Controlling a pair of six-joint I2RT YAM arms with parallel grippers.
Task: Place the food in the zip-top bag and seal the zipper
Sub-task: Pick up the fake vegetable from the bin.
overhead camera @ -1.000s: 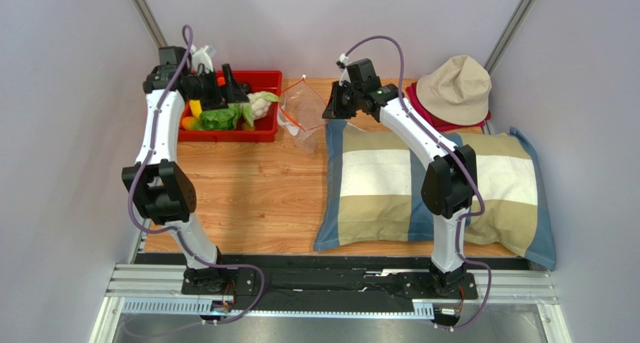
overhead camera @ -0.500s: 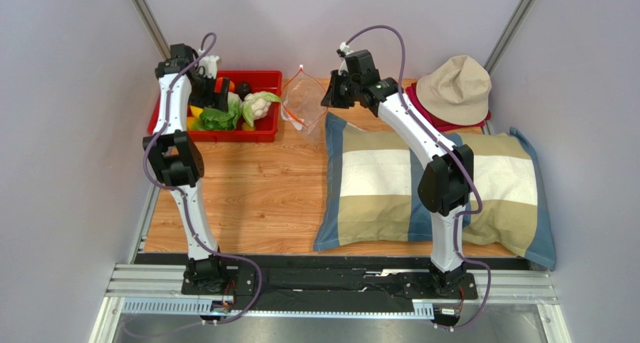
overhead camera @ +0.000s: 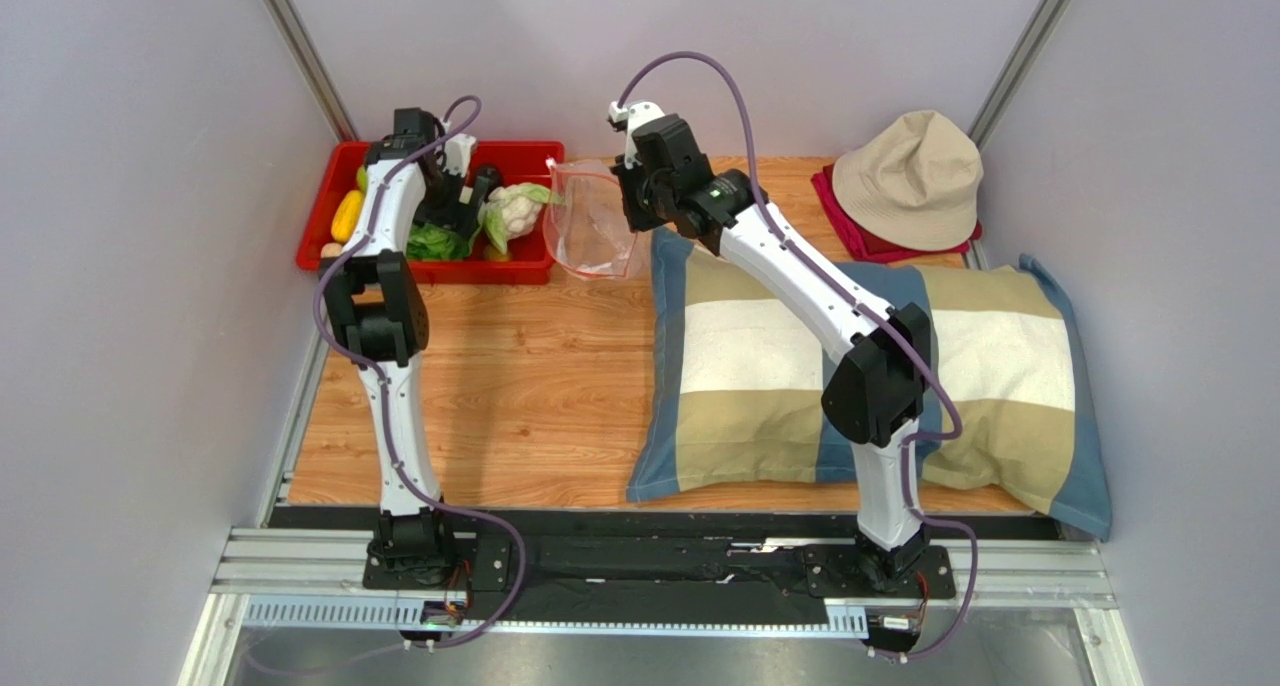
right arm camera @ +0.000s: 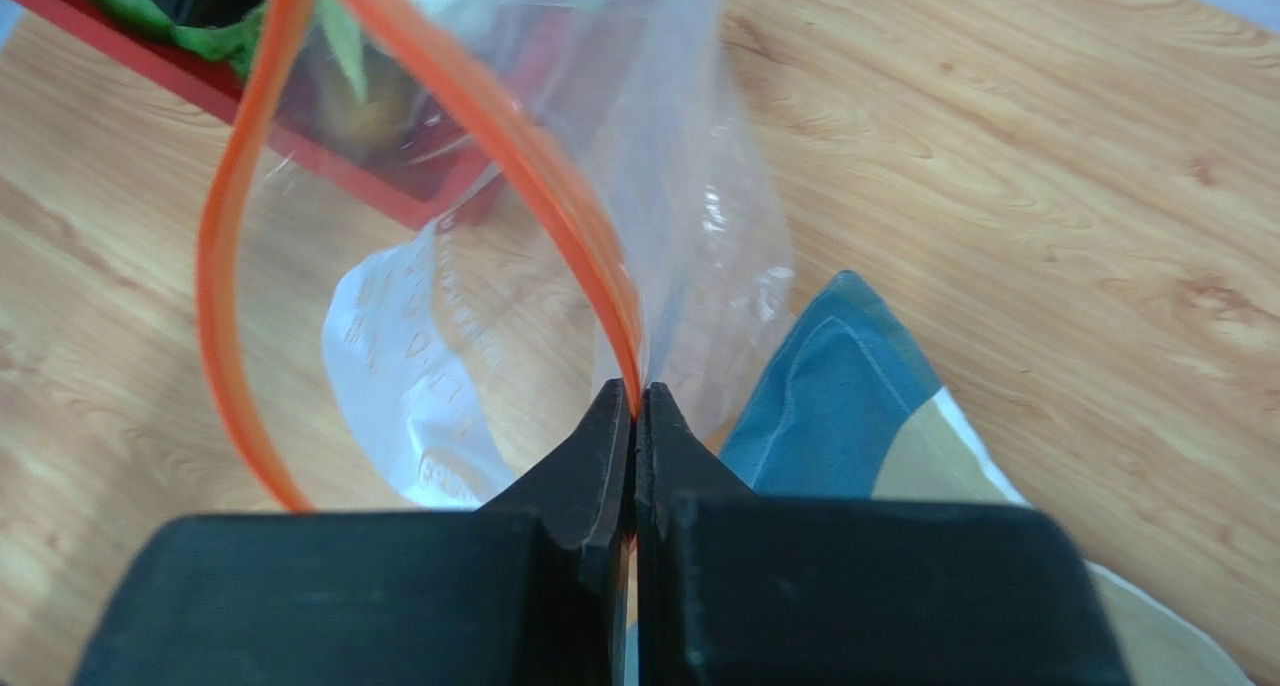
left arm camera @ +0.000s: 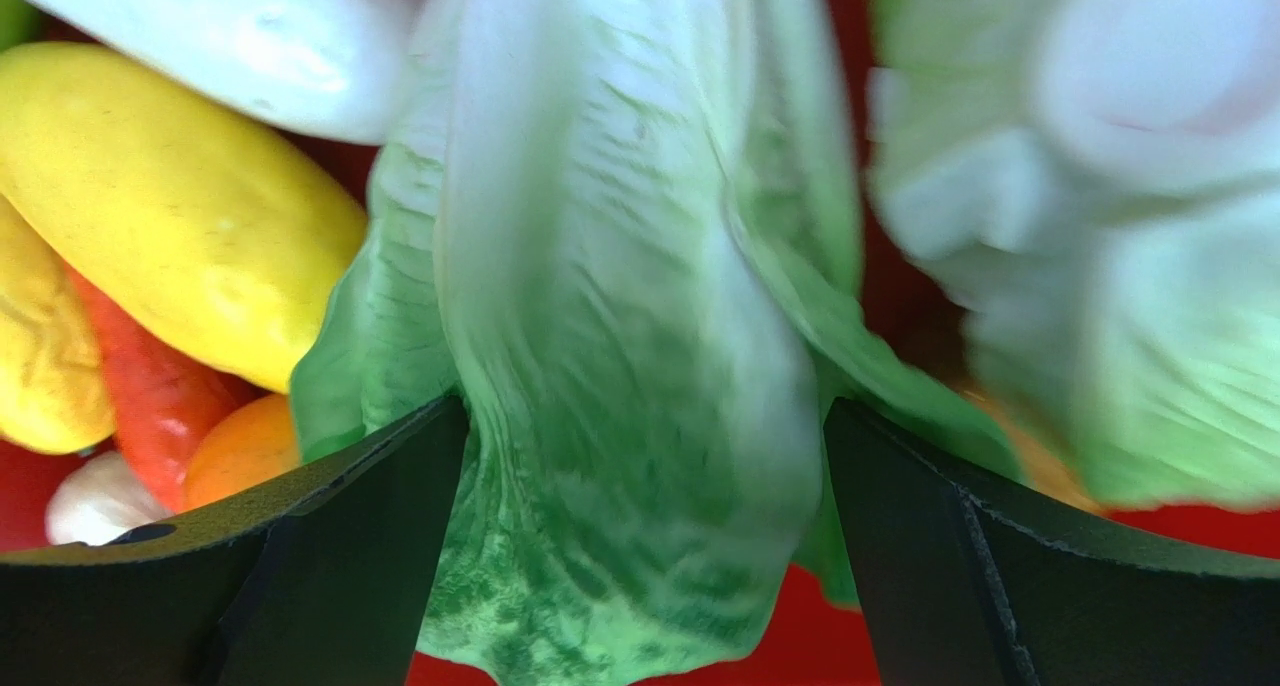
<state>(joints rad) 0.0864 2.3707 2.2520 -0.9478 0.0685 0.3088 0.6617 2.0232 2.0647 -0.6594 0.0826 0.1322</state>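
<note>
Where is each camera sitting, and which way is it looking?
Top camera: above and behind the arms, looking down on the table; both arms show.
Left wrist camera: on the left arm, looking down into the red tray; the open left gripper straddles the lettuce.
Right wrist camera: on the right arm, facing the zip-top bag; the right gripper pinches its zipper.
Shared: top and right wrist both show bag and pillow.

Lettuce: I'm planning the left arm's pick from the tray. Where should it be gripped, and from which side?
Grip the lettuce across its width, mid-leaf, coming straight down from above: the open left gripper straddles it there, and the yellow piece and cauliflower crowd its sides.
</note>
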